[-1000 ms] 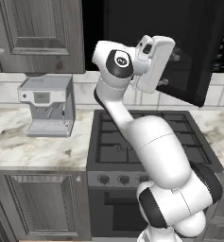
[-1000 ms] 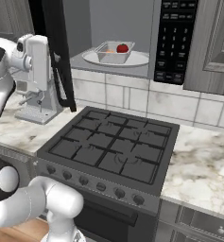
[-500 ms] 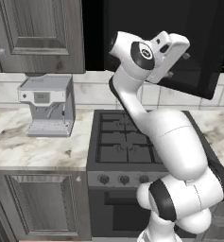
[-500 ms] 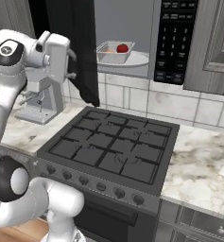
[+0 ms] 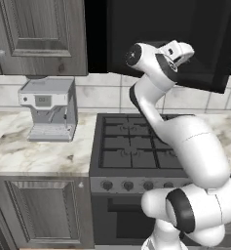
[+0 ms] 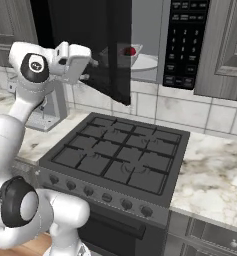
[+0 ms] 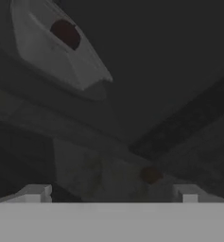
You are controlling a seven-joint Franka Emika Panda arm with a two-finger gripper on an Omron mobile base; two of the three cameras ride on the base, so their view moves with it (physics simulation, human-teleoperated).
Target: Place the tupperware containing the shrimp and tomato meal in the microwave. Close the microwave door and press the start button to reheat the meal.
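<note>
Right base view shows the container (image 6: 131,53) already sitting inside the microwave (image 6: 155,42), in the upper middle of the frame, with the red tomato (image 6: 130,50) visible on the pale turntable plate (image 6: 146,63). The loading step looks done; the step in hand is closing the microwave door (image 6: 102,47), which stands swung partway out over the stove (image 6: 117,162). The gripper (image 6: 93,64) sits at the upper left of that frame, right against the outer face of the door, its jaws spread wide and holding nothing. Through the hand view the dark window gives a dim look at the container (image 7: 56,49) and tomato (image 7: 65,33) at the upper left (whether the fingertips (image 7: 34,193) actually touch the glass I cannot tell). My judgement is that the next move calls for a steady push until the door shuts flush, then a reach to the button strip (image 6: 182,42) at the upper right for start.
</note>
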